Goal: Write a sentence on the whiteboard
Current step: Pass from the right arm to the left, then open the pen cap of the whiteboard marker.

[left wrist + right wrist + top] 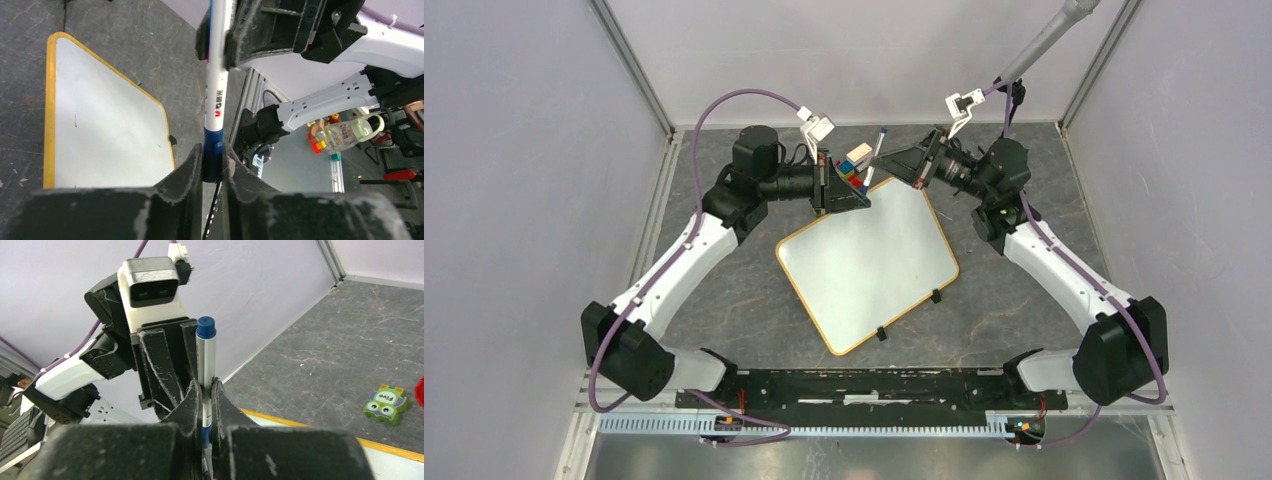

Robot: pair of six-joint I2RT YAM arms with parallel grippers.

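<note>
Plainly both pairs of jaws are on one marker [218,95], held in the air by the far corner of the board [869,265]. The right jaws are clamped on its white barrel. The left jaws pinch its blue end, pressing it from both sides in the left wrist view. The marker's long axis runs straight from one pair of jaws to the other, so I judge the coming move to be a handover, with the left jaws holding on while the right jaws let go. Which end carries the cap I cannot tell for sure. The board lies flat and askew on the worktop [1024,300], between the two arms, below both jaws and on their near side. Its face is blank, with no sentence on it yet. The left jaws hang over its far edge and the right jaws sit just beyond the far corner, so neither arm is much nearer. Whichever arm keeps the barrel must tip it down and bring it toward the bases.
</note>
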